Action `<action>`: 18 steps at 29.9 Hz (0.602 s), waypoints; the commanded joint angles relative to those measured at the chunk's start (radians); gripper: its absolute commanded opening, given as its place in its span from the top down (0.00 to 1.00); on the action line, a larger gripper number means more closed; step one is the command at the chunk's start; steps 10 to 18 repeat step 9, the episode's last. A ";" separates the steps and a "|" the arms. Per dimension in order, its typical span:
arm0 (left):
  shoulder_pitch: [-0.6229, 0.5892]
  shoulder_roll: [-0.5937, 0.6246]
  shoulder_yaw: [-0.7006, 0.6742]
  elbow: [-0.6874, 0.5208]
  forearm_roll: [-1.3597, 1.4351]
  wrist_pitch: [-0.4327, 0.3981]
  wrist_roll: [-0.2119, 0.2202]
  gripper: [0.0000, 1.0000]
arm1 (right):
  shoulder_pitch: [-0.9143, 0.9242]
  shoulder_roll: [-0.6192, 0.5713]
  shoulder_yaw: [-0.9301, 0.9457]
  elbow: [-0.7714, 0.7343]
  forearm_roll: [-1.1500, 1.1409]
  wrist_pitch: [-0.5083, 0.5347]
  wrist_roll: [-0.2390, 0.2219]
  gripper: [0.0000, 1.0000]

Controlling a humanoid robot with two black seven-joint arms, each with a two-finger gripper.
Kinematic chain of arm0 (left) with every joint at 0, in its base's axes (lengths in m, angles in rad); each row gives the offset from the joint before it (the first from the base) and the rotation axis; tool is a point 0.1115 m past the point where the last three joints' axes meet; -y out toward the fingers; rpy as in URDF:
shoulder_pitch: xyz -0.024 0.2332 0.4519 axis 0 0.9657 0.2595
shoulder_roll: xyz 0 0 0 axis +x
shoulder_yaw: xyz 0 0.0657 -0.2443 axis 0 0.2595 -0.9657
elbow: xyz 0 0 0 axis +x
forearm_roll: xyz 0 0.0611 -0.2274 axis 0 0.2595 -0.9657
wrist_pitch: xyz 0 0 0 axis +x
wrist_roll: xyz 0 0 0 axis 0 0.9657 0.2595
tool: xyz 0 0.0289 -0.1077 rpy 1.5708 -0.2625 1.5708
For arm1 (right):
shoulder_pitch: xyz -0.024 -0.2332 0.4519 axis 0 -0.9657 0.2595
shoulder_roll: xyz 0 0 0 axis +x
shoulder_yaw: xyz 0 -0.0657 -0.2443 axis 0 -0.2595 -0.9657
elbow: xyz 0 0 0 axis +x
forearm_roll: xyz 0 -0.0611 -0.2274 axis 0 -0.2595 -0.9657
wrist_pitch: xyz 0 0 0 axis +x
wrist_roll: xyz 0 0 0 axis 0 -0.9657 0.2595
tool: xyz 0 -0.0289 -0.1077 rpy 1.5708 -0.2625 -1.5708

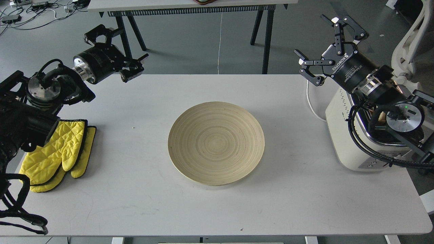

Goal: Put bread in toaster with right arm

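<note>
- My right gripper (325, 51) hangs above the toaster (342, 135), fingers spread, empty.
- Bread (382, 117) (only a sliver shows) sits in the toaster slot.
- My left gripper (115, 51): fingers apart, empty.
- The plate (216, 143) is bare.

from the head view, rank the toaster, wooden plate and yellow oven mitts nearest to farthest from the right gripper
Measured from the right gripper:
1. toaster, just below it at the table's right edge.
2. wooden plate, at the table's centre.
3. yellow oven mitts, at the far left edge.
</note>
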 commanded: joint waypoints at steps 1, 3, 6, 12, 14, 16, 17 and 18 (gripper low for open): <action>0.005 0.002 0.002 -0.001 0.002 0.000 0.000 0.00 | -0.009 0.033 0.005 -0.031 0.000 0.000 0.000 0.04; 0.008 0.000 0.002 -0.001 0.002 0.000 0.000 0.00 | -0.009 0.058 0.003 -0.055 0.000 0.000 0.000 0.04; 0.008 0.002 0.002 -0.032 0.002 0.000 0.000 0.00 | -0.007 0.066 -0.001 -0.065 0.000 0.000 0.000 0.04; 0.008 0.012 0.002 -0.070 0.002 0.000 0.000 0.00 | -0.004 0.066 -0.001 -0.066 0.000 0.000 0.000 0.04; 0.008 0.012 0.002 -0.070 0.002 0.000 0.000 0.00 | -0.004 0.066 -0.001 -0.066 0.000 0.000 0.000 0.04; 0.008 0.012 0.002 -0.070 0.002 0.000 0.000 0.00 | -0.004 0.066 -0.001 -0.066 0.000 0.000 0.000 0.04; 0.008 0.012 0.002 -0.070 0.002 0.000 0.000 0.00 | -0.004 0.066 -0.001 -0.066 0.000 0.000 0.000 0.04; 0.008 0.012 0.002 -0.070 0.002 0.000 0.000 0.00 | -0.004 0.066 -0.001 -0.066 0.000 0.000 0.000 0.04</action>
